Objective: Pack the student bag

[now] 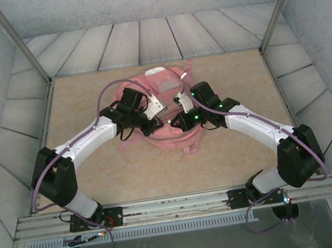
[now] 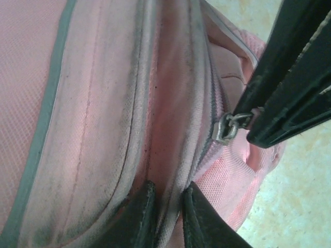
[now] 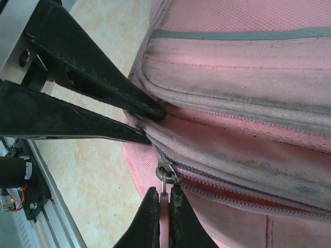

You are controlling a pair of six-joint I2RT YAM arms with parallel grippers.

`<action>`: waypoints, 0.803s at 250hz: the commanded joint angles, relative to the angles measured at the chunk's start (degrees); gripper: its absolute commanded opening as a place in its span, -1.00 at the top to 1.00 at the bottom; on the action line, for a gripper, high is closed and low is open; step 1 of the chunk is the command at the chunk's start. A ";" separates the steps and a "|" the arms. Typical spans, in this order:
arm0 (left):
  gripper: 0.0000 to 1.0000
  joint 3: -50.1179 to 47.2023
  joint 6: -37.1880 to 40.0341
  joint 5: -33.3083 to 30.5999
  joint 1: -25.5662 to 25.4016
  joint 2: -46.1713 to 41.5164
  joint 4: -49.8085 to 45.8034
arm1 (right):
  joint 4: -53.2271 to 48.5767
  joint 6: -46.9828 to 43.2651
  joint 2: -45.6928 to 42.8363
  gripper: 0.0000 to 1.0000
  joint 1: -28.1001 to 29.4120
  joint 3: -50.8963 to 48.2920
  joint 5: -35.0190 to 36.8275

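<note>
The pink student bag lies at the middle of the table. My left gripper is shut on a fold of the bag's fabric beside the zip; in the right wrist view its tips pinch that same lip. My right gripper is shut on the pink pull tab hanging from the metal zipper slider. The slider sits at the bag's near end, with the zip's teeth slightly parted beside it. Both grippers meet over the bag's near side.
The tan tabletop lies bare around the bag. Grey panelled walls surround it and a metal rail runs along the near edge. A pale patch marks the bag's far end.
</note>
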 commanded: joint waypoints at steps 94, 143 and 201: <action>1.00 -4.16 -1.90 -15.01 0.90 -7.26 -2.09 | -8.87 3.72 4.41 1.00 -10.43 0.87 9.85; 1.00 -8.77 -4.62 -19.71 2.60 -11.20 -0.69 | -7.43 3.33 5.98 1.00 -16.21 0.69 13.34; 1.00 -11.26 -10.20 -24.73 7.39 -8.38 1.78 | -5.01 2.02 4.96 1.00 -16.93 0.20 9.61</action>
